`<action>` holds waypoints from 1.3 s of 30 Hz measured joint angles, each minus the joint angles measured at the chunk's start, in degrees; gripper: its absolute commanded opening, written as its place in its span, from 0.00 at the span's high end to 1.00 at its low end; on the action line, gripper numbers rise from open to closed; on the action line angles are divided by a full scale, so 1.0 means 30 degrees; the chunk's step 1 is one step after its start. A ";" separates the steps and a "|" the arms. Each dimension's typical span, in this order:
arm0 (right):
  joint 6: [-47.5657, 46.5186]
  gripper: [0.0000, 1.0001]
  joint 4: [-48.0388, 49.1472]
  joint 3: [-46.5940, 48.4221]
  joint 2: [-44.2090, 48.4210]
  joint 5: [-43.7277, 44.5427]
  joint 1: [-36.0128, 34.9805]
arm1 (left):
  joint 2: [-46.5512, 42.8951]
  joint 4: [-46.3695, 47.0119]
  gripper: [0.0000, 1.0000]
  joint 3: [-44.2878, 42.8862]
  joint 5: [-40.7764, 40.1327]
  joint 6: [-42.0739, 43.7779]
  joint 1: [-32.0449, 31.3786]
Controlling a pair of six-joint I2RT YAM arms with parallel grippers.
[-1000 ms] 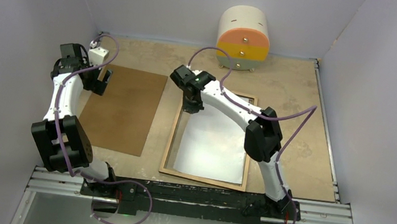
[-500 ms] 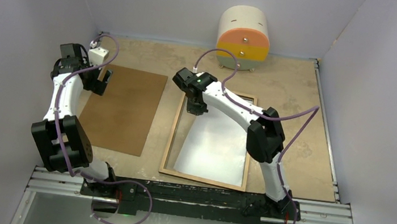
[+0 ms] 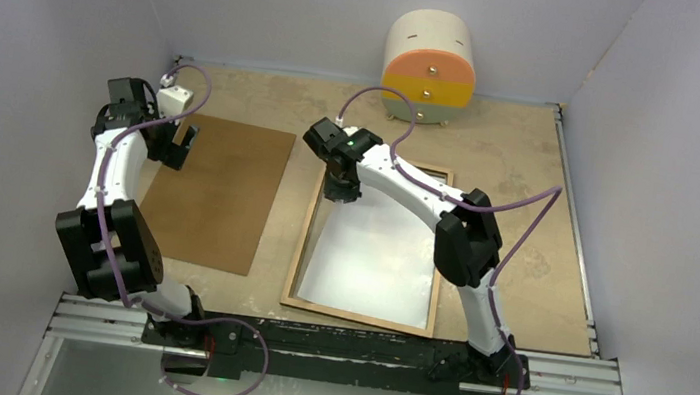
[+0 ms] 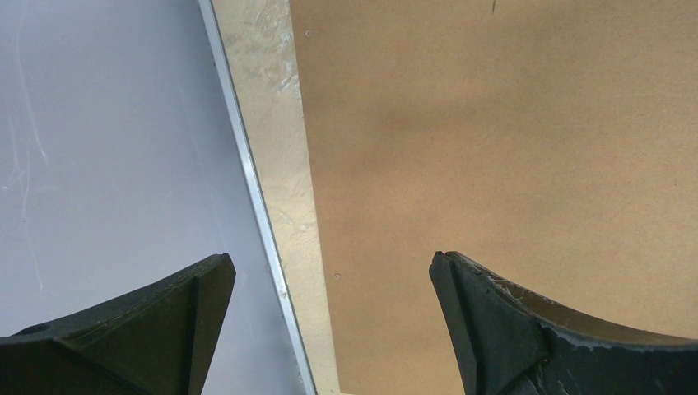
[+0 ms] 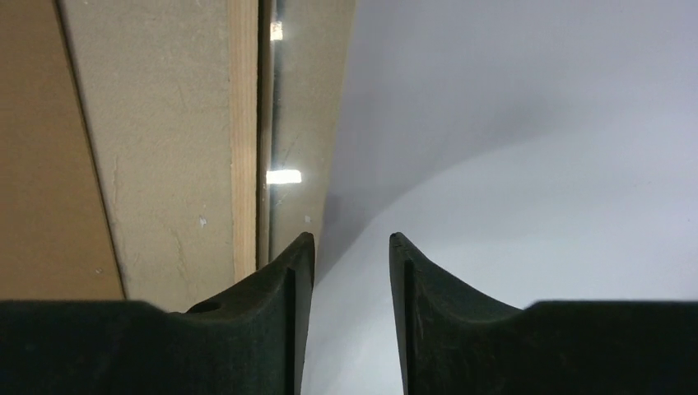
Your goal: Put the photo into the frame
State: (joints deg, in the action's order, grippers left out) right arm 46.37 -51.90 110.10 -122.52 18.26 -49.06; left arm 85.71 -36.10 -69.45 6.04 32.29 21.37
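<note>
We count two arms, each with one hand, and four loose things on the tabletop (image 3: 512,157): one frame, one photo, one brown board and one small drawer unit.

The frame (image 3: 297,252) lies flat in the middle right of the tabletop, its light wood back facing up. The photo (image 3: 373,261) lies inside it, plain white back up, filling most of the opening; a strip along the frame's left rail is uncovered. In the right wrist view that strip shows as glossy glass with two bright reflections, between the wooden rail (image 5: 243,123) and the photo's left edge (image 5: 535,164).

The right hand (image 3: 340,191) is low over the far left corner of the frame. Its two fingers (image 5: 350,239) stand a narrow gap apart, and we see nothing pinched between them, only white paper beyond.

The left hand (image 3: 181,147) hangs over the far left corner of the brown board (image 3: 216,191), which lies flat just beside the frame on its left. Its fingers (image 4: 329,255) are spread wide and hold nothing; the board (image 4: 494,123) and a strip of tabletop (image 4: 272,82) show between them.

The drawer unit (image 3: 430,61) stands at the far edge, well apart from the frame, with three fronts, orange, yellow and green, each carrying one knob.
</note>
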 measured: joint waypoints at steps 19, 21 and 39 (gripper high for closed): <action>-0.0379 0.16 0.3592 -0.2062 0.0131 -0.1858 0.0000 | 0.1173 0.0211 0.01 0.0117 -0.0459 0.0284 0.0000; -0.0510 0.15 0.4182 -0.2142 0.0284 -0.2025 -0.0022 | 0.1523 0.0240 0.06 0.0036 -0.0619 0.0321 0.0000; 0.0947 0.15 1.0418 -0.0452 -0.2492 -0.5377 -0.1129 | 0.6900 0.6951 0.37 -0.0102 -0.9020 -0.0415 0.0284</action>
State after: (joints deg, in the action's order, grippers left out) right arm 49.21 -20.64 108.75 -129.99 2.13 -52.45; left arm 106.41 -15.25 -69.76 -21.02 31.05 22.22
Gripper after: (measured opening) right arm 0.852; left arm 0.632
